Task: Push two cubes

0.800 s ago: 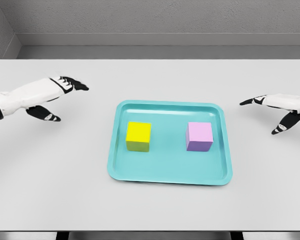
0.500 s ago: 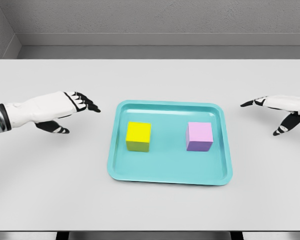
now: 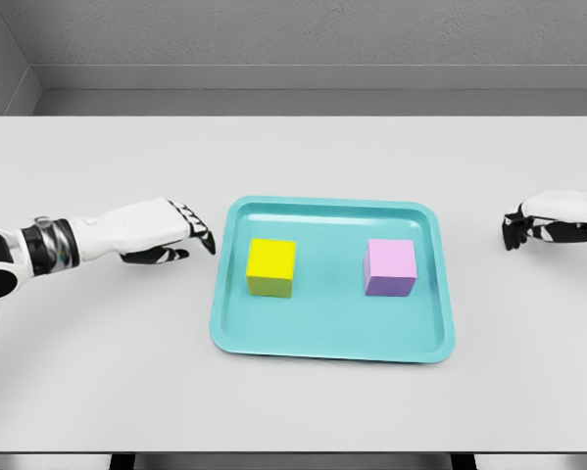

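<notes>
A yellow cube [image 3: 271, 267] sits in the left half of a teal tray [image 3: 327, 338], and a pink cube [image 3: 390, 267] sits in the right half. My left hand [image 3: 190, 233] hovers just outside the tray's left rim, fingers extended toward the yellow cube, holding nothing. It is a short gap away from that cube. My right hand [image 3: 528, 225] is off to the right of the tray, well apart from the pink cube, with its fingers curled inward and empty.
The tray lies in the middle of a white table [image 3: 293, 147] whose front edge [image 3: 293, 452] runs along the bottom. A grey wall rises behind the table.
My left hand has travelled right and down toward the tray's left rim. My right hand has curled its fingers in and pulled slightly to the right.
</notes>
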{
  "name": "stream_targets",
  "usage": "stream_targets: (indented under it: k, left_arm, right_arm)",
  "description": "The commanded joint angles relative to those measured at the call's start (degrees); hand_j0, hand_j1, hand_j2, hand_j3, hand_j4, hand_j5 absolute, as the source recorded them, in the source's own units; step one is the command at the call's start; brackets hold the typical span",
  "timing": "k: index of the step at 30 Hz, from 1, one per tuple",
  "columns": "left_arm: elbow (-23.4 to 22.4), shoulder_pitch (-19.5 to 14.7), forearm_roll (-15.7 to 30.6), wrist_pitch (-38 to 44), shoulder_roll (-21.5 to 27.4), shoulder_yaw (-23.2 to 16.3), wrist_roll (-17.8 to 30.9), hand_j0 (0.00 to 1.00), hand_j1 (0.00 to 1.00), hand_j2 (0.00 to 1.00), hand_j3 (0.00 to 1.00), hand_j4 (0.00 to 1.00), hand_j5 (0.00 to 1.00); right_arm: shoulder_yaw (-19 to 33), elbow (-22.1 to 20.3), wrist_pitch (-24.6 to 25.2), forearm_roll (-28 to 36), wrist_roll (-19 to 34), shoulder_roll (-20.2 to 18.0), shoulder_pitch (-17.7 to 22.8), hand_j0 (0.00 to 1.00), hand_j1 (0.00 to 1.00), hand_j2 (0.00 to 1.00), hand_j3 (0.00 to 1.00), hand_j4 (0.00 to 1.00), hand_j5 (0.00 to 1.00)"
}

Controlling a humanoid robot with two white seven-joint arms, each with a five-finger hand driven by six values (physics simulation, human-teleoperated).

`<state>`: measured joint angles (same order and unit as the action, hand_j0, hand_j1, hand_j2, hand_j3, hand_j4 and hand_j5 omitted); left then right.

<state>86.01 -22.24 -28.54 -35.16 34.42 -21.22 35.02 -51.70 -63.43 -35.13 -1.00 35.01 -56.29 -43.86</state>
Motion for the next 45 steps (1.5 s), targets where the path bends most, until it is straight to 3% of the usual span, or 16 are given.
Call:
stream_targets:
  k: [1,12,14,25,45]
  left_arm:
    - [-0.14,0.00,0.15,0.16,-0.67,-0.23,-0.02,0.55,0.55,0.55,0.55,0.55,0.55]
    - [-2.86,-2.11,0.24,0.16,-2.08,-0.14,-0.02,0.55,0.55,0.55,0.55,0.55,0.55]
    - [-5.06,-2.64,0.24,0.16,-3.40,-0.23,-0.02,0.55,0.55,0.55,0.55,0.55,0.55]
    - [-4.36,-2.64,0.76,0.16,-3.57,-1.54,-0.02,0.55,0.55,0.55,0.55,0.55,0.55]
    - [-1.55,-1.32,1.64,0.16,-3.48,-1.63,-0.02,0.54,0.54,0.54,0.54,0.54,0.54]
  right_arm:
    - [0.11,-2.66,0.13,-0.05,-0.01,0.12,0.00,0.12,0.12,0.12,0.12,0.12,0.12]
    - [-0.24,-9.17,0.13,-6.12,-0.01,0.65,0.18,0.12,0.12,0.12,0.12,0.12,0.12]
    - [-0.50,-9.78,0.13,-6.12,-0.01,0.56,0.09,0.12,0.12,0.12,0.12,0.12,0.12]
    - [-0.68,-16.46,0.13,-9.63,-0.01,1.35,0.18,0.12,0.12,0.12,0.12,0.12,0.12]
    - [-4.20,-18.40,0.13,-14.03,-0.01,3.11,-0.18,0.12,0.12,0.12,0.12,0.12,0.12]
